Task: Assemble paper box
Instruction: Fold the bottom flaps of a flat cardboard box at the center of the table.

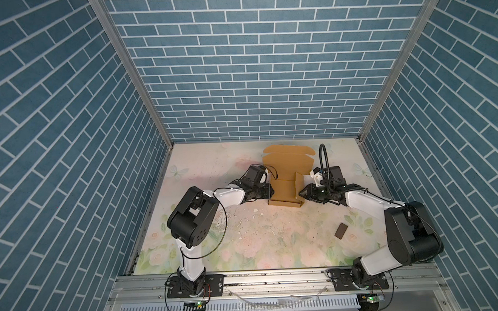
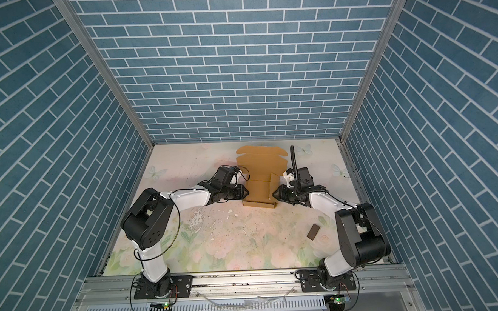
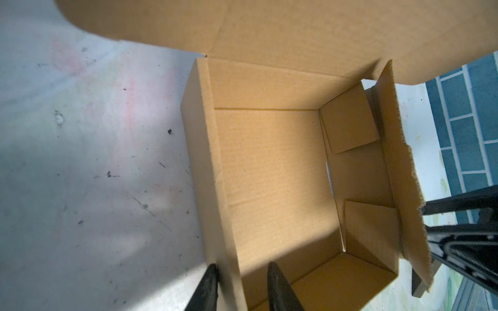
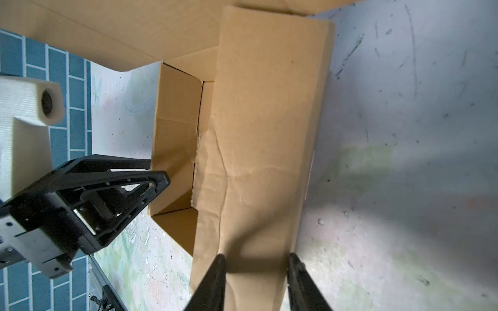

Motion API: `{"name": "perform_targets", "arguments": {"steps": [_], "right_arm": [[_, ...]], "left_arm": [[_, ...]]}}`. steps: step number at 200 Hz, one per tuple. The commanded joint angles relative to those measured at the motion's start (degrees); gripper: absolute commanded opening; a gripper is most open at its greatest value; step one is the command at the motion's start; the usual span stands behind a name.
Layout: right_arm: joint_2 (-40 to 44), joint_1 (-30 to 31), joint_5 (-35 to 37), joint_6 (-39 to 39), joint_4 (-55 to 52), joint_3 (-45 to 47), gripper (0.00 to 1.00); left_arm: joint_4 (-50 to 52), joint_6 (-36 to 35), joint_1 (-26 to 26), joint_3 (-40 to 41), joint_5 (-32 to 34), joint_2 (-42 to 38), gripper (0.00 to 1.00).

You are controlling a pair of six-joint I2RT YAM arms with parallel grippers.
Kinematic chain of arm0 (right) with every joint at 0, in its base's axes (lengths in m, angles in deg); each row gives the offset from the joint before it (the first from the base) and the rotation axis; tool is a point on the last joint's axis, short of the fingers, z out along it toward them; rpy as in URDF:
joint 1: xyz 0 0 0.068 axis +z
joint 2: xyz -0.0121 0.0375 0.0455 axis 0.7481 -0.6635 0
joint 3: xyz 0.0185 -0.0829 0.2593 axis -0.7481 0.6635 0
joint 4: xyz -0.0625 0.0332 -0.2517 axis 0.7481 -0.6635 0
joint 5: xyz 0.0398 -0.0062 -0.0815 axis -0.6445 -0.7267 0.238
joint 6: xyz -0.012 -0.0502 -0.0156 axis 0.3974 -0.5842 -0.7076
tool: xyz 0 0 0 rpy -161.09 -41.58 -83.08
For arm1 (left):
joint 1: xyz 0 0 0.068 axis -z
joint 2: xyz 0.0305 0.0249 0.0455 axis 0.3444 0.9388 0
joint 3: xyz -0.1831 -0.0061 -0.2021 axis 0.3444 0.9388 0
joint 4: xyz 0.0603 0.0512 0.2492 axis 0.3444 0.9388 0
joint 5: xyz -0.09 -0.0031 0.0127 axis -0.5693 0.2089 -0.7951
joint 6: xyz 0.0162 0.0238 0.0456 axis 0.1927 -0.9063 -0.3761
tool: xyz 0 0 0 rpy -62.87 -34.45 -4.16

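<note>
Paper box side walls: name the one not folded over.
The paper box wall by the right gripper: its flap stands tall, unfolded; the left gripper's wall is low, folded down.

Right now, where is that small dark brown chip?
In both top views the dark chip lies on the floral table, on the robot's right, beside the right arm, apart from the paper box farther back.

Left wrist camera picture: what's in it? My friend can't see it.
A plain tan cardboard box fills the picture, open, seen from above into its inside. Two black fingers of the left gripper straddle one side wall; the black right gripper is at the opposite, raised flap.
</note>
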Motion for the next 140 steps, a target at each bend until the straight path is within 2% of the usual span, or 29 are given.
{"name": "perform_targets", "arguments": {"steps": [1, 63, 98, 140], "right_arm": [[-1.2, 0.2, -1.7, 1.3, 1.8, -0.1, 0.40], [-3.7, 2.2, 2.7, 1.6, 1.7, -2.0, 0.39], [-5.0, 4.3, 7.6, 2.1, 1.5, -2.4, 0.33], [-6.3, 5.0, 15.2, 1.9, -2.1, -3.5, 0.33]], "left_arm": [[-0.8, -0.3, 0.2, -1.2, -0.9, 0.9, 0.33], [-0.9, -0.4, 0.2, -1.1, -0.9, 1.3, 0.33], [-1.0, -0.4, 0.3, -1.3, -1.2, 1.0, 0.33], [-1.1, -0.3, 0.3, -1.5, -1.4, 1.3, 0.33]]}}
